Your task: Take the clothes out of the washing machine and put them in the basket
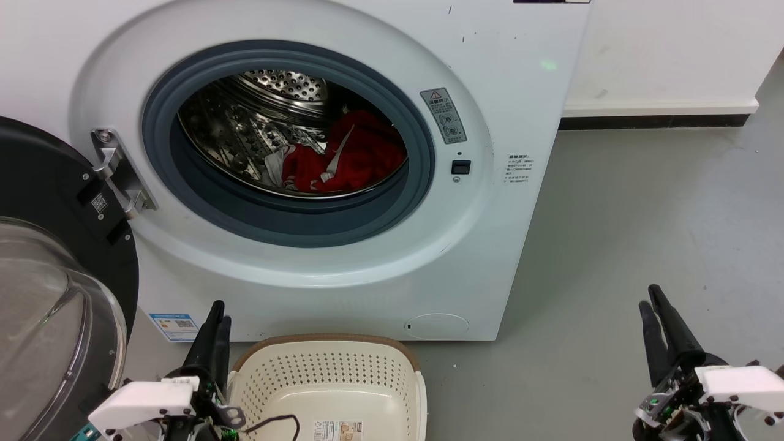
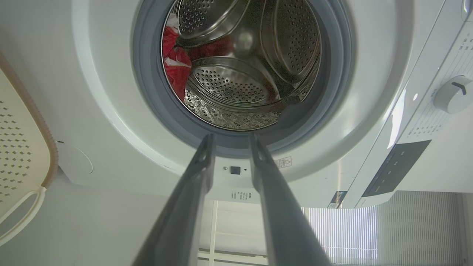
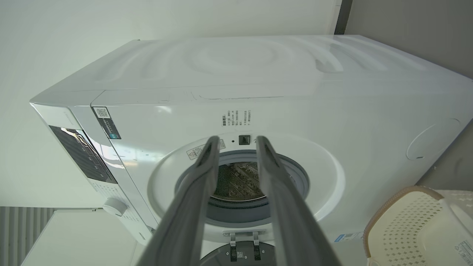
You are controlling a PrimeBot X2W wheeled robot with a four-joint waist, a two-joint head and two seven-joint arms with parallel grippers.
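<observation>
Door (image 1: 49, 202): swung open at the far left, black frame and glass bulge facing out
Left hand (image 1: 220, 311): fingers slightly apart, nothing gripped, just beside the basket's left rim
Washing machine (image 1: 490, 245): porthole uncovered
Clothes (image 1: 355, 156): red heap lying low in the drum
Basket (image 1: 331, 367): set on the floor (image 1: 643, 214) before the washer
Right hand (image 1: 648, 296): fingers parted, nothing gripped, well apart at the right

Red clothes (image 1: 355, 156) in open washer (image 1: 490, 257), basket (image 1: 324, 367) before
</observation>
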